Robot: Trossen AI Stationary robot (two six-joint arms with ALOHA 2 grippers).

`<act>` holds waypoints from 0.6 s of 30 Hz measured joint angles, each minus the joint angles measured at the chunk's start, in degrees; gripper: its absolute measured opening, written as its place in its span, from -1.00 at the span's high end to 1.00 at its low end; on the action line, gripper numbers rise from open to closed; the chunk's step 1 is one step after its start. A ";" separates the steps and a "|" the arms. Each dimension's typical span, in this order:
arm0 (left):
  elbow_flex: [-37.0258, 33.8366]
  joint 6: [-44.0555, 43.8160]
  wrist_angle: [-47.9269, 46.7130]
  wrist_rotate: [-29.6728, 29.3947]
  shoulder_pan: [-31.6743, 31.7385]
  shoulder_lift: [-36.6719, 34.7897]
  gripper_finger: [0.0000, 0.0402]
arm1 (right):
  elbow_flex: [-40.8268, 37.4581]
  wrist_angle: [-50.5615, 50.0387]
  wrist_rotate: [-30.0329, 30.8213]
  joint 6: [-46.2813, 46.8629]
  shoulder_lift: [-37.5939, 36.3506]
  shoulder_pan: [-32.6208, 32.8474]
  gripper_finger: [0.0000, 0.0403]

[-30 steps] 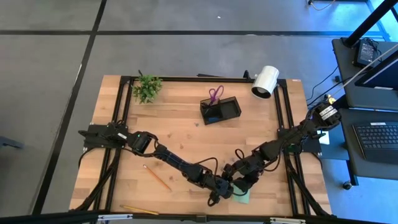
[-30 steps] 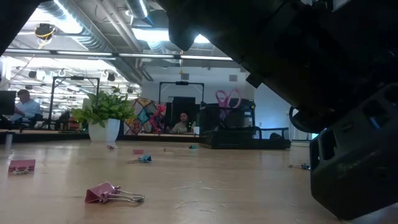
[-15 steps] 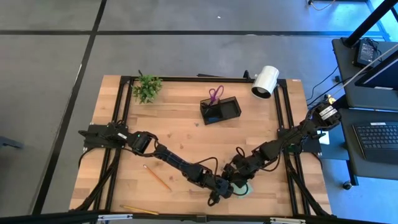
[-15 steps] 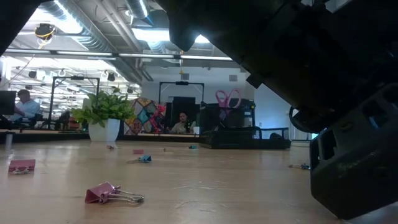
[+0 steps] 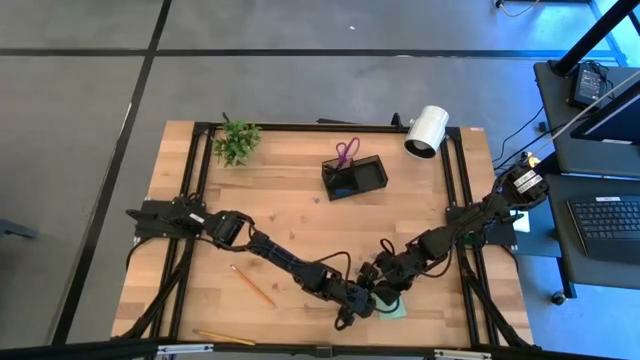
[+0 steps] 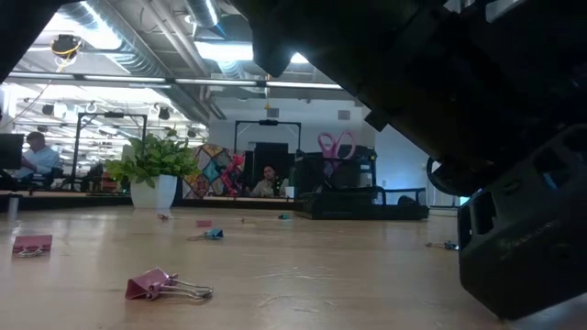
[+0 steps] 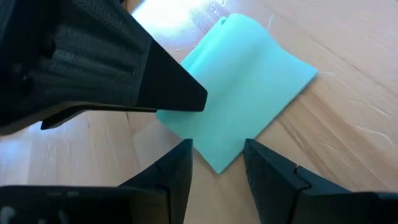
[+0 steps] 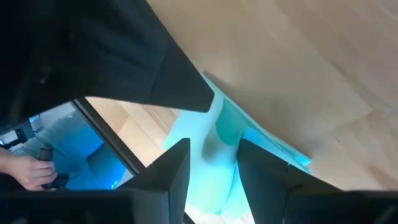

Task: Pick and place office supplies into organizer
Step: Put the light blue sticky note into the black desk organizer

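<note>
The sticky pad [image 7: 245,102] lies on the surface [image 5: 290,215] near its front edge, right of centre, its far sheets curling up a little. Both my hands have met over it. The left hand [image 7: 217,165] sits with its two fingers apart, one corner of the pad just at the gap between them, nothing clamped. In the right wrist view, the right hand [image 8: 212,163] has its fingers either side of a lifted green edge; whether it truly pinches that edge or only straddles it I cannot tell. My guess is that a flat pad gives no purchase from above, so one hand steadies or pries while the other gets a finger under the raised side.

From overhead the two arms run in from opposite sides and cross low at the front, hiding most of the pad [image 5: 392,309].

The organizer [image 5: 354,176] stands well apart, toward the back of the surface, with the scissors [image 5: 345,151] already upright in its taller part. So the pad has the whole depth of the surface to travel once lifted.

Two pencils are still loose: one [image 5: 253,285] lies slanted on the left half, another [image 5: 224,338] near the front left edge. Small clips show in the low view, a pink binder clip [image 6: 165,284] nearest the camera.

A plant [image 5: 236,141] and a white cylinder [image 5: 427,131] stand at the back corners, clear of the route.
</note>
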 joint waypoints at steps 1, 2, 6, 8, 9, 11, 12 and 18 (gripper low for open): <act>0.00 -0.02 0.01 0.00 0.03 0.00 0.30 | 0.00 -0.01 0.06 0.00 0.00 -0.02 0.33; 0.00 -0.01 0.01 0.00 0.08 0.00 0.30 | 0.00 -0.01 0.04 0.00 0.00 0.00 0.33; 0.00 -0.07 0.01 0.00 0.11 0.00 0.30 | 0.00 -0.04 -0.35 -0.01 0.00 0.02 0.36; 0.00 -0.09 0.01 -0.02 0.11 0.00 0.30 | 0.00 -0.04 -0.38 0.00 0.00 0.02 0.42; 0.00 -0.09 0.01 -0.02 0.11 0.00 0.30 | 0.00 -0.06 -0.40 0.00 0.00 0.02 0.45; 0.00 -0.07 0.01 -0.02 0.13 0.00 0.30 | 0.00 -0.09 -0.42 -0.02 0.00 0.02 0.54; 0.00 -0.08 0.01 -0.02 0.13 0.00 0.30 | 0.00 -0.10 -0.44 -0.01 0.00 0.02 0.58; 0.00 -0.09 0.01 -0.04 0.13 0.00 0.30 | 0.00 -0.10 -0.51 -0.46 0.00 0.02 0.80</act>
